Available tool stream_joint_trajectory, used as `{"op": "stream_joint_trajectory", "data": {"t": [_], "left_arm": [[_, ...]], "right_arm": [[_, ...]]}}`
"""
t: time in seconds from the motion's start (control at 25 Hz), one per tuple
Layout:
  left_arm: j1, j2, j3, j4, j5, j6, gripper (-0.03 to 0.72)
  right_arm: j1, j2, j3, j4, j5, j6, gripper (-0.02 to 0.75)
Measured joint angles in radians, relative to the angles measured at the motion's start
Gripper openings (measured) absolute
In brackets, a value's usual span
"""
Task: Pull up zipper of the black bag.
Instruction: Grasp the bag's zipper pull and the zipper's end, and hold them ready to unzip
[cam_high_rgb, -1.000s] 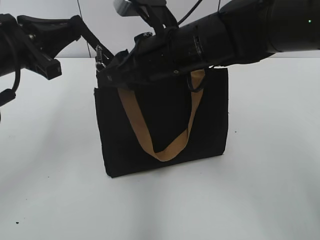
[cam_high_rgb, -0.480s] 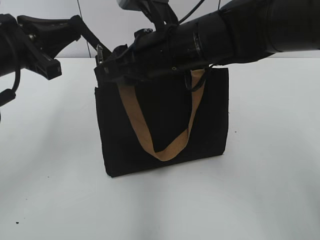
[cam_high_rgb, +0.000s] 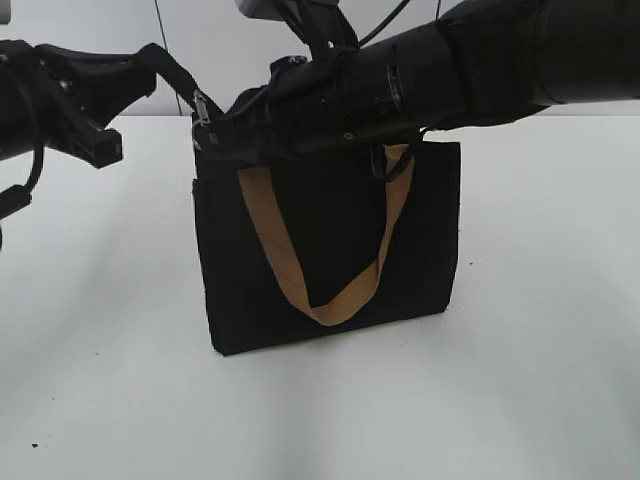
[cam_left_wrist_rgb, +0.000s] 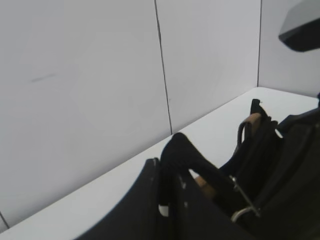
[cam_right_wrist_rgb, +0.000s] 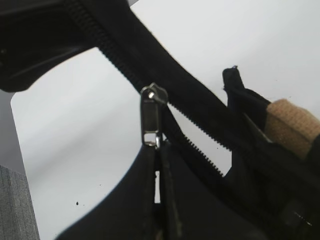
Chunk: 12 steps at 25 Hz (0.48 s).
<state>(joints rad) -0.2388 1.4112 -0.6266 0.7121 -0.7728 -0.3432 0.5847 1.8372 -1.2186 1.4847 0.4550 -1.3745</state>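
The black bag (cam_high_rgb: 330, 230) stands upright on the white table, and its tan handle (cam_high_rgb: 300, 290) hangs down the front. The zipper (cam_right_wrist_rgb: 200, 125) runs along the top edge. Its silver pull (cam_right_wrist_rgb: 151, 117) is at the bag's left end and also shows in the exterior view (cam_high_rgb: 201, 106). My right gripper (cam_right_wrist_rgb: 157, 155) reaches across the bag top from the right and is shut on the pull. My left gripper (cam_left_wrist_rgb: 167, 172) is shut on the black zipper tape end (cam_left_wrist_rgb: 187, 155) and holds it stretched up and to the left of the bag (cam_high_rgb: 165, 65).
The white table (cam_high_rgb: 520, 380) lies around the bag, with a white wall (cam_left_wrist_rgb: 100, 75) behind it. My right arm (cam_high_rgb: 470, 60) covers most of the bag's top edge. The second tan handle (cam_right_wrist_rgb: 292, 125) shows behind the zipper.
My right gripper has closed on the pull. My left gripper has barely moved, and the tape end is tauter.
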Motion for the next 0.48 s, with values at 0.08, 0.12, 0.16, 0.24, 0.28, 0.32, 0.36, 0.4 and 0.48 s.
{"op": "stream_joint_trajectory", "data": {"t": [0.08, 0.12, 0.16, 0.24, 0.28, 0.32, 0.36, 0.4, 0.48], "left_arm": [[0.0, 0.0, 0.0, 0.0, 0.044, 0.0, 0.027], [0.0, 0.0, 0.0, -0.001, 0.073, 0.0, 0.027], [0.0, 0.0, 0.0, -0.004, 0.105, 0.0, 0.027], [0.0, 0.0, 0.0, -0.005, 0.164, 0.0, 0.027], [0.0, 0.0, 0.0, -0.006, 0.193, 0.0, 0.027], [0.0, 0.0, 0.0, -0.006, 0.216, 0.0, 0.027], [0.0, 0.0, 0.0, -0.007, 0.231, 0.0, 0.027], [0.0, 0.0, 0.0, -0.007, 0.243, 0.0, 0.027], [0.0, 0.0, 0.0, -0.002, 0.254, 0.0, 0.027]], "right_arm": [[0.0, 0.0, 0.0, 0.0, 0.005, 0.0, -0.013], [0.0, 0.0, 0.0, 0.0, 0.012, 0.007, -0.013], [0.0, 0.0, 0.0, 0.0, 0.021, 0.019, -0.013], [0.0, -0.001, 0.0, 0.0, 0.048, 0.045, -0.013], [0.0, -0.001, 0.0, -0.001, 0.064, 0.059, -0.013], [-0.001, -0.001, 0.0, -0.001, 0.079, 0.071, -0.013], [-0.001, -0.001, 0.0, -0.001, 0.093, 0.083, -0.013], [-0.001, -0.001, 0.0, -0.001, 0.104, 0.092, -0.013], [-0.001, -0.001, 0.0, -0.001, 0.135, 0.102, -0.013]]}}
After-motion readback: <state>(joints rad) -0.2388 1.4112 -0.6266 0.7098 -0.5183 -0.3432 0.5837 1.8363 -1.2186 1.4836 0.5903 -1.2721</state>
